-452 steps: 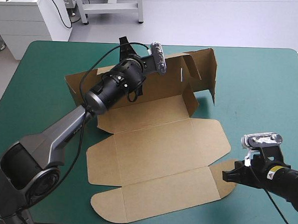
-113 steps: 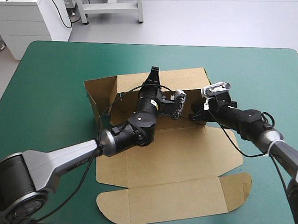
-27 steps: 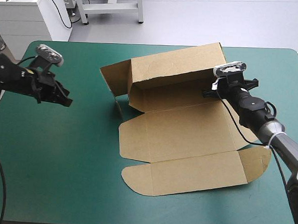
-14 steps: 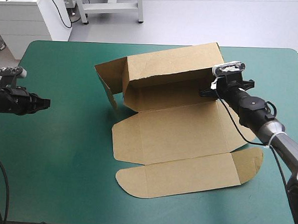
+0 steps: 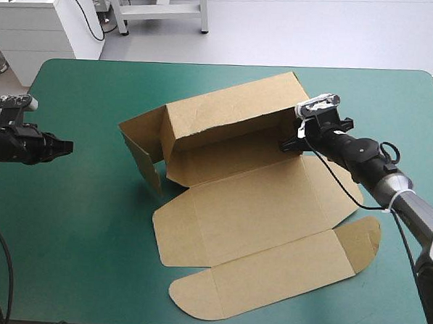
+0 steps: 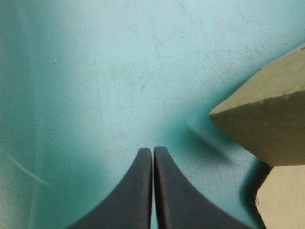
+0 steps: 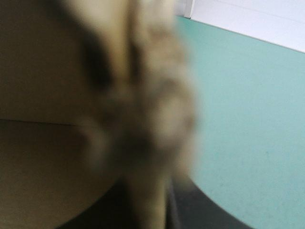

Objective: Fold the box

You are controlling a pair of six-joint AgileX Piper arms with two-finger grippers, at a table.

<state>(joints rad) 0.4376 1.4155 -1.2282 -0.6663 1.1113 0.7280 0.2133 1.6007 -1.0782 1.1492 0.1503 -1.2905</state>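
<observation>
Early stage. Box (image 5: 236, 199) lies at middle of table (image 5: 87, 271): back wall up, 1 end flap up at its left end. Base, front panel & rounded lid strip lie flat toward the near edge. Left to do, I reckon: other walls, then tucks. Right hand (image 5: 288, 144) pinches the board at the back wall's right end, fingers all but closed on it. Left hand (image 5: 66, 147) closed, empty, near table's left edge, well apart from box. Count: 1 box, 2 hands.

Teal-green table (image 5: 88, 257) on pale grey floor (image 5: 318, 29); white cabinet (image 5: 42, 29) beyond.
</observation>
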